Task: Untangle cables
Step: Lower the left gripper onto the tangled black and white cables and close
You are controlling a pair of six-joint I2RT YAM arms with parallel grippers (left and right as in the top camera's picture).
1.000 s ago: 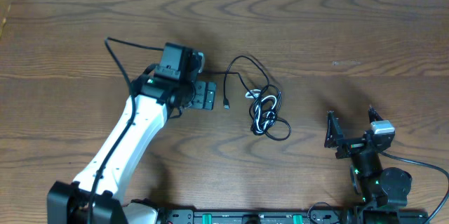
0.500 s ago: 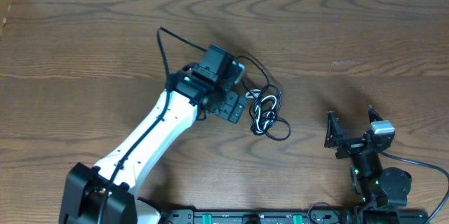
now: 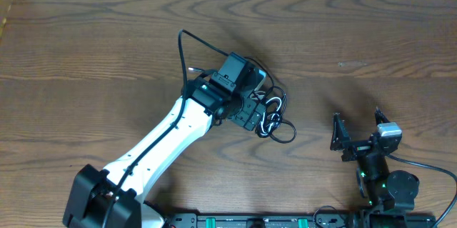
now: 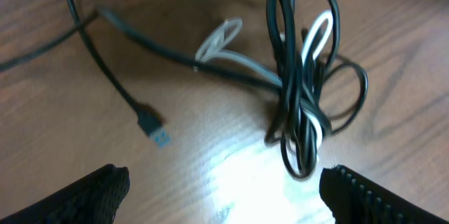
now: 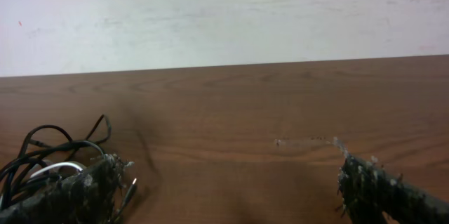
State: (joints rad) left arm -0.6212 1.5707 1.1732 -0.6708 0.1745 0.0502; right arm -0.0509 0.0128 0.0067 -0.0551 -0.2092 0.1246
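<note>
Clearance around the tangle point(image 3: 272, 118) is reading as generous. The dark wood-grain table point(image 3: 371, 35) is spreading openly to every side of it. The table's far edge is running well beyond the tangle and meeting a pale wall point(image 5: 224, 13). A wide open stretch is lying between the tangle and the right gripper point(image 3: 357, 136).

Materials: the black cable point(image 4: 291, 90) is showing as thin, smooth and round. It is doubling back on itself in several long narrow loops, with one wider loop bulging out of the tangle toward the right gripper. The white cable point(image 4: 317, 33) is threading through those loops, glossy and mostly covered by black strands. One black strand is trailing away from the tangle and ending in a small flat plug point(image 4: 156, 133) with a bluish tip, lying on the wood just beside the tangle.

The left gripper point(image 4: 235, 192) is hanging over the side of the tangle that faces away from the right gripper. Its dark, rough-textured fingers point(image 4: 102, 189) are standing wide apart and holding nothing, and the tangle is lying between and just ahead of them. The right gripper is sitting well apart from the tangle, its jaws likewise spread wide and gripping nothing. The tangle is showing at the low left corner of its wrist view.
</note>
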